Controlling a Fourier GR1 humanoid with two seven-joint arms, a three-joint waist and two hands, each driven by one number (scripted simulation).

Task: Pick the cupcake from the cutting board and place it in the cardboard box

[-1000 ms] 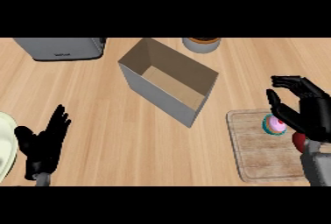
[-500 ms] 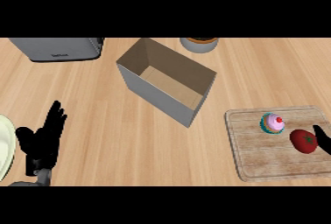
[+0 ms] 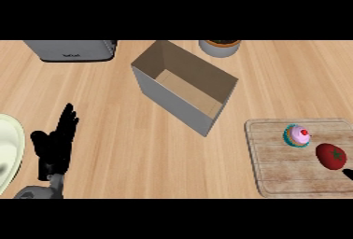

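Cupcake (image 3: 298, 135): stands upright on the cutting board (image 3: 289, 175), in its upper middle part, pink icing with a red dot on top, a teal paper case below.
Neighbour: a red tomato (image 3: 331, 156) lies just beside the cupcake, lower right, on the same board.
Handling: likely light and soft; the icing would smear or squash easily, so it is best taken low by the sides of the paper case, not from the top.
Right hand (image 3: 348, 173): only a dark tip shows at the right edge, below the tomato; whether its fingers are straight or curled cannot be told. It is near the cupcake but apart from it, with the tomato between.
Left hand (image 3: 55, 144): released, fingers straight and up, resting at the lower left on the tabletop (image 3: 124, 154), well apart from the cupcake.
Cardboard box (image 3: 183, 91): open-topped, up and left of the board, nothing seen inside.
Progress: cupcake not yet picked up.
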